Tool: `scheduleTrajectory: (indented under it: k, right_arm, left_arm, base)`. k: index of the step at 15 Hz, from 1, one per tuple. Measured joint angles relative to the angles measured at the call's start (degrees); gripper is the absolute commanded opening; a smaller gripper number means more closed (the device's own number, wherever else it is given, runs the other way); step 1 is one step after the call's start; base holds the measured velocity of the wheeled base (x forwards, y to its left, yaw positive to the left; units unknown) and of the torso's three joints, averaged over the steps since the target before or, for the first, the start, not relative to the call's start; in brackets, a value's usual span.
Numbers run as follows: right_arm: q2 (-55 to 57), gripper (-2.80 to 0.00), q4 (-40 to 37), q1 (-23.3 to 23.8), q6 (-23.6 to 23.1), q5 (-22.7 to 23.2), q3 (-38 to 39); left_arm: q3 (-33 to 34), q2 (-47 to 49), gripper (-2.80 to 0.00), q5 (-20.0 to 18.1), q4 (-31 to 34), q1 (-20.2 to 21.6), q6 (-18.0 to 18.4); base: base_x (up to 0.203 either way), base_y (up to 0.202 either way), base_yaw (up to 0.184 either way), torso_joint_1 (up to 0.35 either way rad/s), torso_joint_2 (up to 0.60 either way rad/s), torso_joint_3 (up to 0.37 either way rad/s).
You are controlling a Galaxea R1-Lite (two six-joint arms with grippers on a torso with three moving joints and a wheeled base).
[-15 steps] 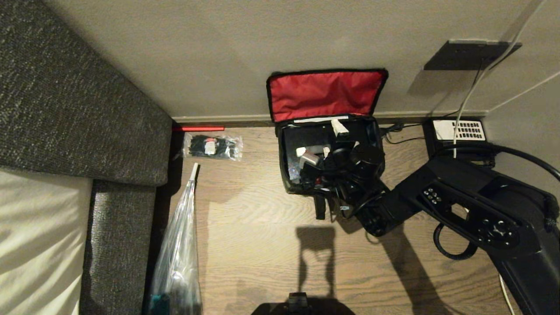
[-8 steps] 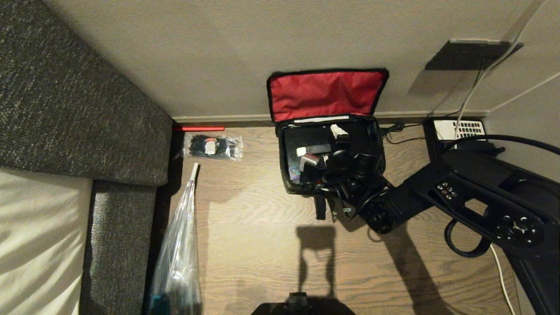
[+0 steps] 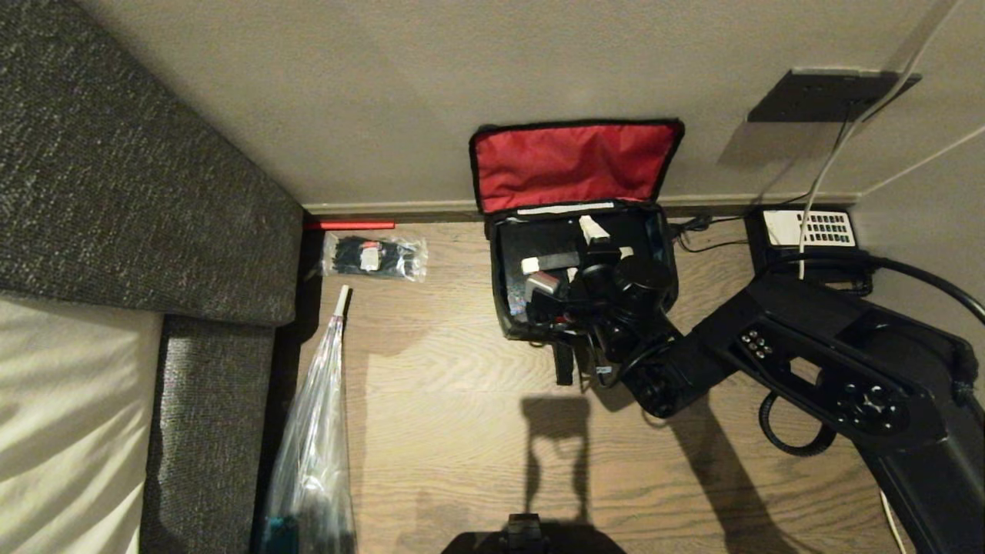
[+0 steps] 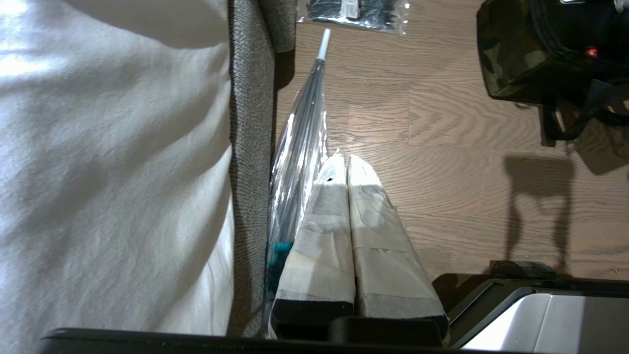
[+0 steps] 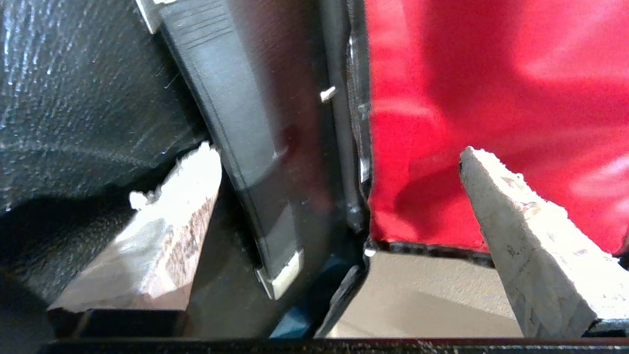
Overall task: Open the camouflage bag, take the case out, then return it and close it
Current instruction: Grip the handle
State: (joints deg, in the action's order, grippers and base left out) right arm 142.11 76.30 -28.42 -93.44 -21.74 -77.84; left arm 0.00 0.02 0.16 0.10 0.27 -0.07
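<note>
The right wrist view shows the right gripper [image 5: 339,206] spread wide, one finger [image 5: 172,196] by the black case [image 5: 236,123], nothing pinched. The left wrist view shows the left gripper [image 4: 346,162] pressed together above the floor [image 4: 442,172]. The camouflage bag [image 3: 508,308] sits open by the wall [image 3: 385,92], red lid up. The right arm reaches into it.

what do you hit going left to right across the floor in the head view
grey upholstered furniture → clear folded umbrella → small clear packet of black ties → camouflage bag, lid open, with the right gripper open over the case → black desk phone
</note>
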Motion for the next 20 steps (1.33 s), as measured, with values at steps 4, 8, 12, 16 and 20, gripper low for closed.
scheduleTrajectory:
  k: [4, 8, 12, 16, 20]
  right_arm:
    - [3.2, 0.00, 1.9, 1.1, -4.0, 0.1, -0.8]
    - [5.9, 0.00, 2.8, 2.0, -5.8, -0.4, -6.9]
    - [9.1, 0.00, 9.9, 2.4, -6.2, -2.8, -12.2]
    - [11.5, 0.00, 9.6, 2.3, -6.0, -3.4, -15.7]
    - [13.1, 0.00, 10.6, 2.2, -5.6, -4.3, -17.1]
  left_arm:
    - [0.0, 0.0, -2.80, 0.0, -0.1, 0.0, 0.0]
    - [0.0, 0.0, -2.80, 0.0, 0.0, 0.0, 0.0]
    - [0.0, 0.0, -2.80, 0.0, 0.0, 0.0, 0.0]
    - [0.0, 0.0, -2.80, 0.0, 0.0, 0.0, 0.0]
    - [0.0, 0.0, -2.80, 0.0, 0.0, 0.0, 0.0]
  base:
    - [0.000, 0.000, 0.000, 0.000, 0.00, 0.000]
    - [0.000, 0.000, 0.000, 0.000, 0.00, 0.000]
    - [0.000, 0.000, 0.000, 0.000, 0.00, 0.000]
    - [0.000, 0.000, 0.000, 0.000, 0.00, 0.000]
    - [0.000, 0.000, 0.000, 0.000, 0.00, 0.000]
